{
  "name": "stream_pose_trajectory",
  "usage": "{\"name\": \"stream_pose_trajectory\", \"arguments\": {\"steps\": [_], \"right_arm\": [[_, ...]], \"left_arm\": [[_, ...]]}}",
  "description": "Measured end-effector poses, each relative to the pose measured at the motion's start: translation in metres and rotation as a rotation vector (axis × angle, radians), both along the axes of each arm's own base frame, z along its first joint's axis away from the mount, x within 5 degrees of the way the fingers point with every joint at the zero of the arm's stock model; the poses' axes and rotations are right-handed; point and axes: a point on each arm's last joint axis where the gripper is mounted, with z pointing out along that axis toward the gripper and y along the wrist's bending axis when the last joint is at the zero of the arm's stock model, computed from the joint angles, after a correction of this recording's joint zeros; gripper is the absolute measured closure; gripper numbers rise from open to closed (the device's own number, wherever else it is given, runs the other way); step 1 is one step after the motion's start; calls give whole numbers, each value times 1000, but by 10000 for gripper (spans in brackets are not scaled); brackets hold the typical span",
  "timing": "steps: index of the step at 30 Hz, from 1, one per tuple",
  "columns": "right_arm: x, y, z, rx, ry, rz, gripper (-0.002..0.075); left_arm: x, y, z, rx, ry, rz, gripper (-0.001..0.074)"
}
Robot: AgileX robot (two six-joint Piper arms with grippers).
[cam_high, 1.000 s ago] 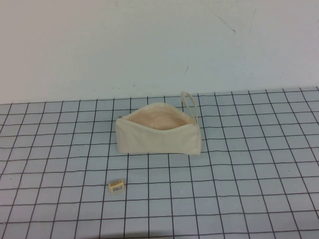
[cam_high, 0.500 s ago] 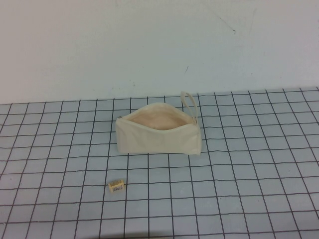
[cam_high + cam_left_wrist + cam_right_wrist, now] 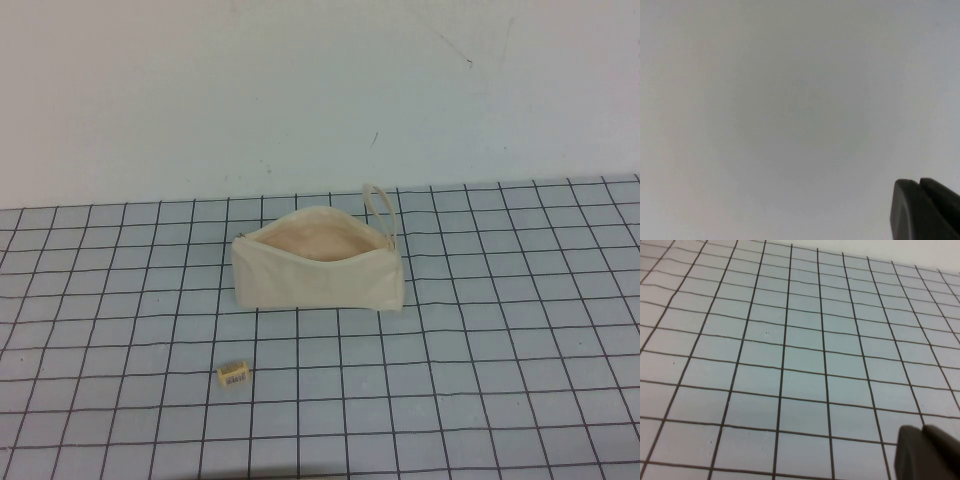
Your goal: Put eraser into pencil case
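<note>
The eraser (image 3: 233,375), a tiny tan block with a white label, lies on the grid mat near the front, left of centre. The pencil case (image 3: 318,270), a cream fabric pouch, stands behind it with its zip open, peach lining showing and a loop strap (image 3: 379,207) at its right end. Neither arm shows in the high view. My left gripper (image 3: 920,184) is shut and empty, facing a blank pale surface. My right gripper (image 3: 923,430) is shut and empty above bare grid mat. Neither wrist view shows the eraser or the case.
The blue-grey mat with a black grid (image 3: 500,330) covers the table. A plain white wall (image 3: 300,90) rises behind it.
</note>
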Motion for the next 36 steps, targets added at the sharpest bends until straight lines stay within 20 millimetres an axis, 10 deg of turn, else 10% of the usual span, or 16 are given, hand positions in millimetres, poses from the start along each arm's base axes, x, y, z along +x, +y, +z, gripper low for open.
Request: {"name": "stream_pose_trajectory", "arguments": {"steps": [9,15,28,36], "right_arm": [[0,0,0,0,0,0,727],[0,0,0,0,0,0,727],[0,0,0,-1,0,0,727],[0,0,0,-1,0,0,727]], "left_arm": [[-17,-7,97,61,347,-99,737],[12,-11,139,192,634,-46,737],[192,-33,61,514,1451,-116,737],[261,-92,6,793,1656,-337,736]]}}
